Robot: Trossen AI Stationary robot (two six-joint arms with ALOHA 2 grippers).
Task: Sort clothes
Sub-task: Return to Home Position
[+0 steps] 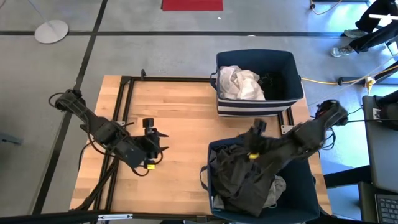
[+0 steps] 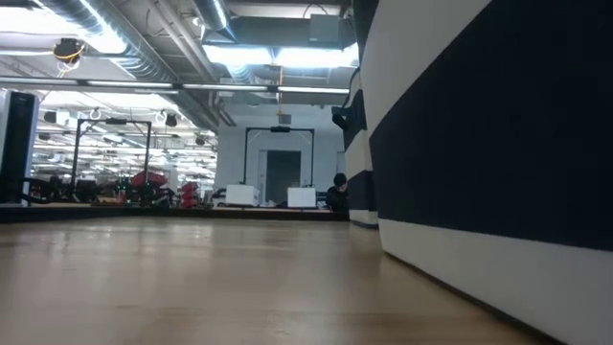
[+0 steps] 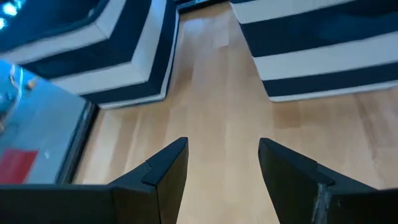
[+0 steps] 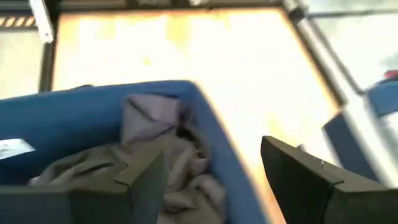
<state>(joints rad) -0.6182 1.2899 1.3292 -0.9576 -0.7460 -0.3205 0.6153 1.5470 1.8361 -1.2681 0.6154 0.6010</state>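
The clothes lie in two navy, white-striped bins on the table's right half. White garments and a dark one fill the far bin. A heap of charcoal and black clothes rests in the near bin, and shows as grey folds in the right wrist view. My right gripper hangs open above that heap with nothing between its fingers. My left gripper is open over bare wood at the table's left middle, pointing toward the bins.
The near bin's striped wall fills the right of the low view. Bare wood stretches between my left gripper and the bins. A black frame rail runs along the table's left side. A person's shoes show beyond the far right corner.
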